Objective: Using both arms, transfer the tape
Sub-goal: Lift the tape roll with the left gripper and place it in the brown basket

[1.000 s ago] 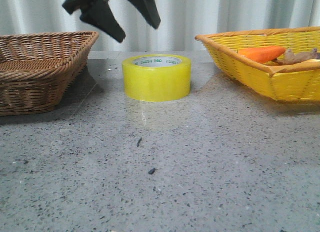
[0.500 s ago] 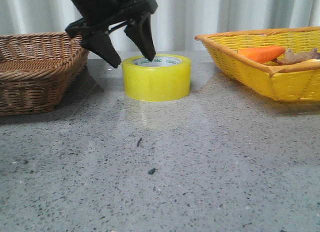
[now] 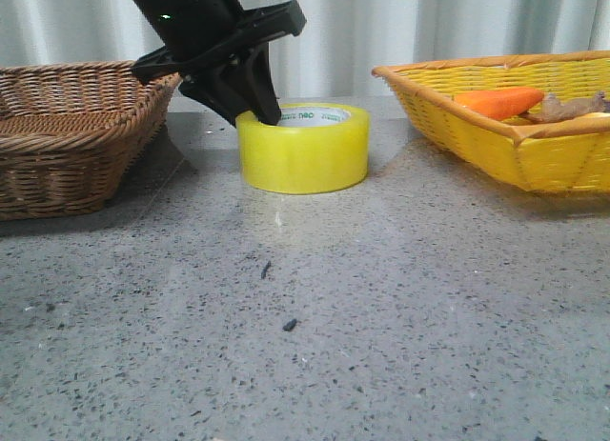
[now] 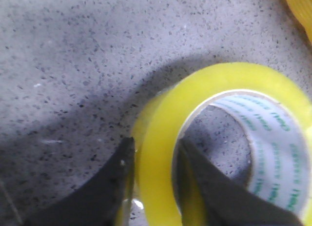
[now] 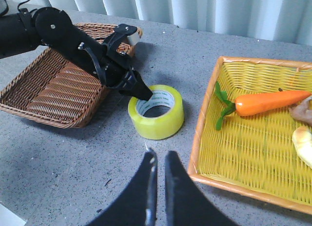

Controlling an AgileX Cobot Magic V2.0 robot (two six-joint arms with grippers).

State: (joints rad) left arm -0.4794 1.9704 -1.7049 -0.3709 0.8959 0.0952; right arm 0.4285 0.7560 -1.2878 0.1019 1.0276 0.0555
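The tape is a wide yellow roll with a white core and green lettering, lying flat on the grey table between two baskets. My left gripper comes down from the upper left and straddles the roll's left wall, one finger outside and one inside the core. In the left wrist view the yellow wall sits pinched between the black fingers of the left gripper. The right wrist view shows the tape with the left gripper on it. My right gripper hangs above the table, nearer than the tape, shut and empty.
A brown wicker basket stands left of the tape. A yellow basket stands to the right and holds an orange carrot and other items. A pale curtain hangs behind the table.
My left gripper came down from above, put its fingers over the tape's left wall and closed on it. The roll shifted slightly to the right.
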